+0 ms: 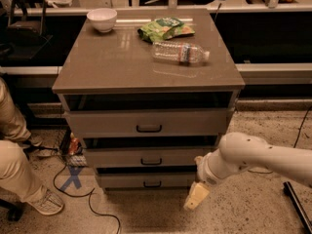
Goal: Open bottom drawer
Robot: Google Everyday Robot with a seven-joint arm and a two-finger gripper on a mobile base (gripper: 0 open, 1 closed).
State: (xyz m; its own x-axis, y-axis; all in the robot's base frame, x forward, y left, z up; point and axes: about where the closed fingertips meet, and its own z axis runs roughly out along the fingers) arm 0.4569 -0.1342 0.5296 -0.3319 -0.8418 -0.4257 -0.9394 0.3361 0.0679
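The bottom drawer (pixel 146 180) is the narrowest and lowest of three grey fronts in the cabinet, with a small black loop handle (pixel 152 184). It sits flush under the middle drawer (pixel 148 157) and the top drawer (pixel 146 123). My white arm (pixel 243 157) comes in from the right. My gripper (pixel 195 197) hangs low, just right of and in front of the bottom drawer's right end, near the floor. It touches nothing.
On the cabinet top (pixel 107 67) lie a white bowl (pixel 102 19), a green snack bag (pixel 165 29) and a plastic bottle (pixel 179 52). A person's legs and shoe (pixel 29 189) are at the left. Cables (pixel 87 199) and blue tape cross (pixel 72 177) lie on the floor.
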